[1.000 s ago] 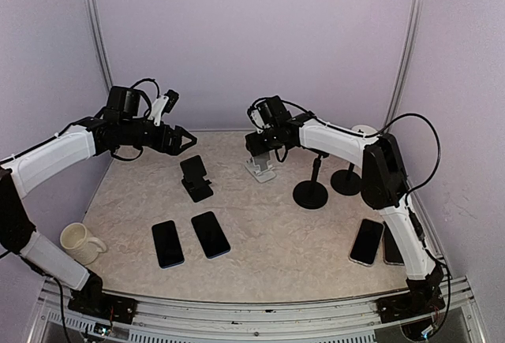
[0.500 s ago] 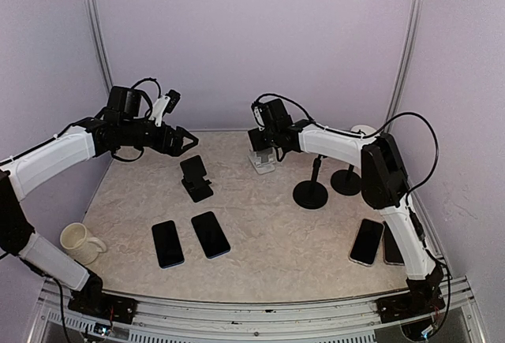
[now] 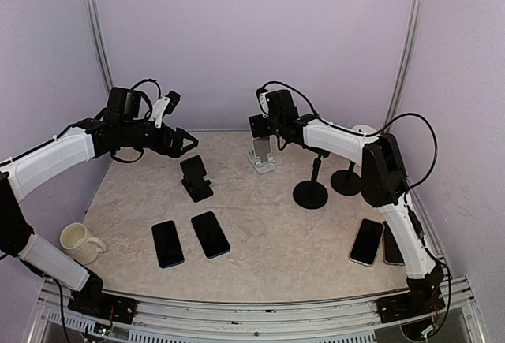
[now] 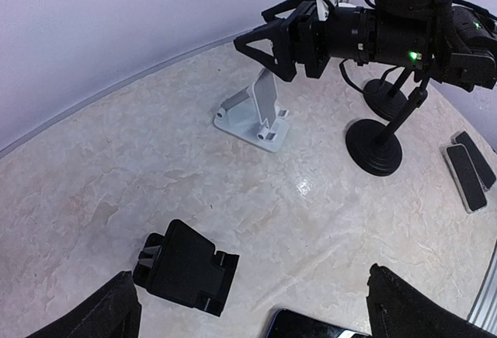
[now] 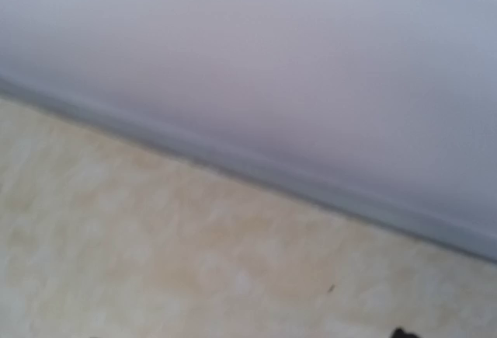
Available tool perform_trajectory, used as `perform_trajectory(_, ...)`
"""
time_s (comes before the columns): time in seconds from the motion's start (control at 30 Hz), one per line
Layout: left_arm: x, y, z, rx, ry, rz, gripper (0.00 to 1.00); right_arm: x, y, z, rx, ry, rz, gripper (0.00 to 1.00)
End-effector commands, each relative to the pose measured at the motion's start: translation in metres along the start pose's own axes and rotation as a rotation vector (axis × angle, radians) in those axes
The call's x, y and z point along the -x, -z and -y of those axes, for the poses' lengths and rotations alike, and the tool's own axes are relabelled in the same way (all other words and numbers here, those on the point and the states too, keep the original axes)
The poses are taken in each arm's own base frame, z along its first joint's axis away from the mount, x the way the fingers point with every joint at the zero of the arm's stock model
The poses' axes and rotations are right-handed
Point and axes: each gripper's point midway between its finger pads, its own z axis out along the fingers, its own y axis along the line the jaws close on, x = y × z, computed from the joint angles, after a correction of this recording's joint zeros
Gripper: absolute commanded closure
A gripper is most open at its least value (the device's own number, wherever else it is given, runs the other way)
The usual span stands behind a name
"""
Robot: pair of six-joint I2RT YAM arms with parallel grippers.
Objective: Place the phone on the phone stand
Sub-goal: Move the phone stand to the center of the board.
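Two dark phones [image 3: 167, 243] [image 3: 210, 234] lie flat at the front left, and two more [image 3: 366, 240] at the front right. A black phone stand [image 3: 195, 177] sits mid-table, also in the left wrist view [image 4: 185, 266]. A white phone stand [image 3: 260, 156] [image 4: 252, 116] stands free further back. My right gripper [image 3: 259, 122] [image 4: 262, 13] hovers just above the white stand, jaws apart and empty. My left gripper [image 3: 183, 142] [image 4: 260, 315] hangs open above the black stand, holding nothing. The right wrist view is a blur of table and wall.
Two black round-base stands [image 3: 310, 193] [image 3: 346, 181] rise right of the white stand, close under the right arm. A cream mug [image 3: 79, 239] sits at the front left. Walls close in the back and both sides.
The right gripper has lifted up and back off the white stand and widened its jaws; the stand now stands alone. The left arm has not moved.
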Motion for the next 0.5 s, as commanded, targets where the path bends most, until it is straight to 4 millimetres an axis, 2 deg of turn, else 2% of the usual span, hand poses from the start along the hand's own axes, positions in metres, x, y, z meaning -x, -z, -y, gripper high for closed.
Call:
perform_trajectory(0.0,0.006,0.005,0.003,0.004,-0.019,0.022,0.01,-0.005,0.013,-0.014,0.116,0.000,-0.083,0.20)
perform_trajectory(0.17,0.004,0.004,0.005,-0.002,-0.017,0.020,0.01,-0.021,0.024,-0.019,0.162,0.013,-0.177,0.17)
perform_trajectory(0.47,-0.001,0.000,0.005,-0.004,-0.015,0.012,0.01,-0.039,0.022,-0.019,0.161,0.020,-0.220,0.17)
